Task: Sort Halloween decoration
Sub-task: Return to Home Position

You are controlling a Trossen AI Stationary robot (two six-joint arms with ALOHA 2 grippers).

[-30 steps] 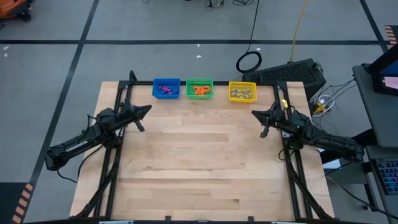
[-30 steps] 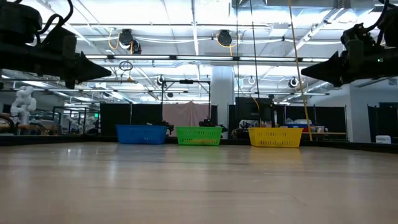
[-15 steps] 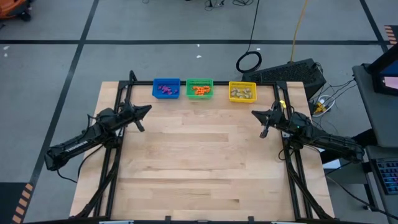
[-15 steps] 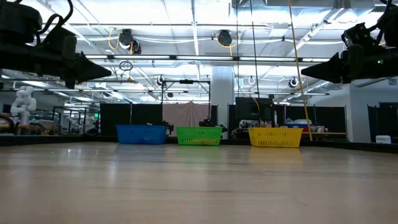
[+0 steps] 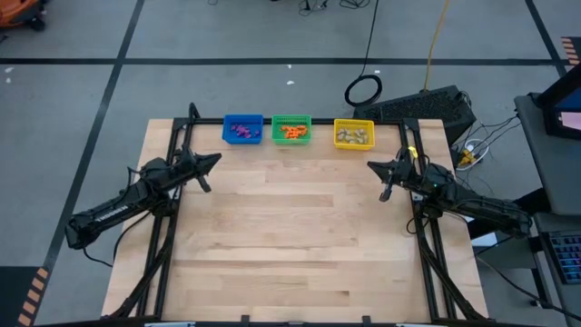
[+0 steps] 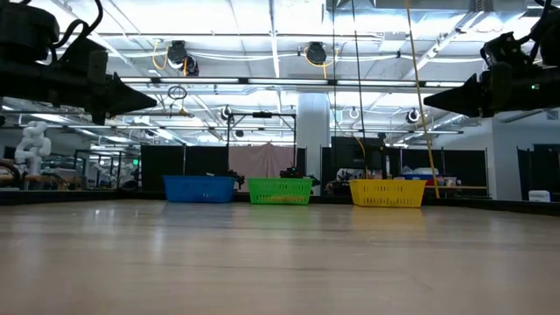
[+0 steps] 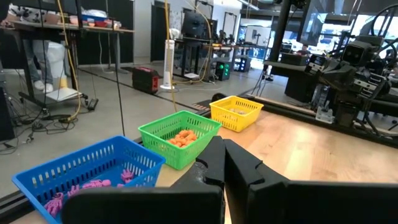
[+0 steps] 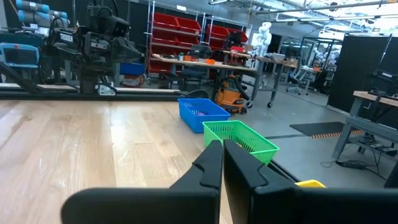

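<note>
The Halloween decoration (image 5: 291,133) lies sorted along the desk's (image 5: 300,245) far edge, ahead of and between both arms' fingers: purple trinkets (image 5: 241,132) in the blue basket (image 5: 225,130), orange trinkets (image 5: 295,133) in the green basket (image 5: 274,129), pale trinkets (image 5: 354,137) in the yellow basket (image 5: 337,134). The low view shows only the basket walls, while the high view and the left wrist view look inside. The left fingers (image 5: 213,160) and right fingers (image 5: 372,166), each pair pressed together, hang above the desk near its side edges, with bare wood between them.
</note>
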